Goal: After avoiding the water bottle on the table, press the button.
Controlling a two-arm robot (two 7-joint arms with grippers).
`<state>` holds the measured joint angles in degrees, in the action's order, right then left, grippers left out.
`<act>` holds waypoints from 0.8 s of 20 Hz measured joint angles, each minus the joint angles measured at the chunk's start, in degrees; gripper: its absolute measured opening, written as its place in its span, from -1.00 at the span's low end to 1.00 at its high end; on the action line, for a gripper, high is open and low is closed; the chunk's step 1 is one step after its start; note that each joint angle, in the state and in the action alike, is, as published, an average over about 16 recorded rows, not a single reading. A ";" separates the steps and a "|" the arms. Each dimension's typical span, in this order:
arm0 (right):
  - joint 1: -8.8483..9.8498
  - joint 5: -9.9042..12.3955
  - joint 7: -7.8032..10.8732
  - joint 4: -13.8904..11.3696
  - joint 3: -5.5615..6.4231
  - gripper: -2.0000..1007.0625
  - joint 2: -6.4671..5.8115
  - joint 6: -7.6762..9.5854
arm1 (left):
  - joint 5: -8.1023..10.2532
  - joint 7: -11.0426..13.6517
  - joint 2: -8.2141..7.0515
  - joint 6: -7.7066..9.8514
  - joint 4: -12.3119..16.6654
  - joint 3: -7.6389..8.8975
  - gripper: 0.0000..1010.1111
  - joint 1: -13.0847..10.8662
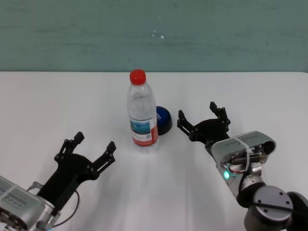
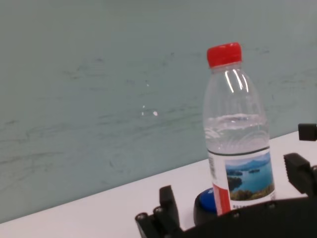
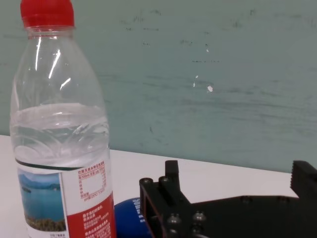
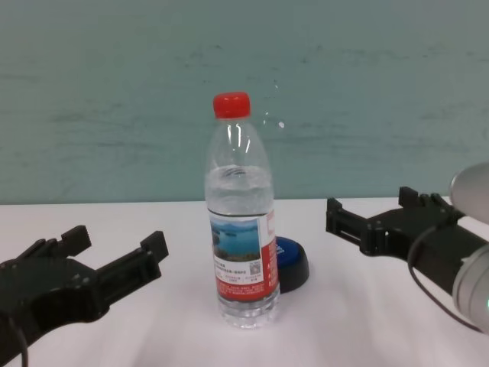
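Note:
The water bottle (image 1: 142, 113) stands upright at the middle of the white table (image 1: 48, 106), with a red cap and a red-and-white lake label; it also shows in the chest view (image 4: 240, 222), the left wrist view (image 2: 239, 134) and the right wrist view (image 3: 59, 134). The blue button (image 1: 163, 119) on its black base sits just behind and right of the bottle, partly hidden by it (image 4: 292, 260) (image 2: 205, 204) (image 3: 128, 218). My right gripper (image 1: 202, 118) is open, empty, right of the button. My left gripper (image 1: 94, 144) is open, empty, at the front left of the bottle.
A teal wall (image 1: 154, 33) runs behind the table's far edge. Bare white tabletop lies to the left and right of the bottle and in front of it.

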<state>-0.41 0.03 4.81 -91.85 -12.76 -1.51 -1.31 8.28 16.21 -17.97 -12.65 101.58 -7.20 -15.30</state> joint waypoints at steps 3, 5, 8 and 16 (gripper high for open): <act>0.26 -0.20 0.02 -0.02 -0.08 0.99 0.20 0.13 | 0.00 0.00 0.00 0.00 0.00 0.00 1.00 0.00; 0.42 -0.35 -0.02 -0.05 -0.11 0.99 0.31 0.23 | 0.00 0.00 0.00 0.00 0.00 0.00 1.00 0.00; 0.70 -0.63 -0.21 -0.17 -0.10 0.99 0.49 0.40 | 0.00 0.00 0.00 0.00 0.00 0.00 1.00 0.00; 1.26 -1.23 -0.78 -0.57 0.03 0.99 0.76 0.85 | 0.00 0.00 0.00 0.00 0.00 0.00 1.00 0.00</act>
<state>0.85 -1.20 4.03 -92.42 -12.73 -0.75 -0.46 8.28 16.21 -17.97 -12.65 101.58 -7.20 -15.30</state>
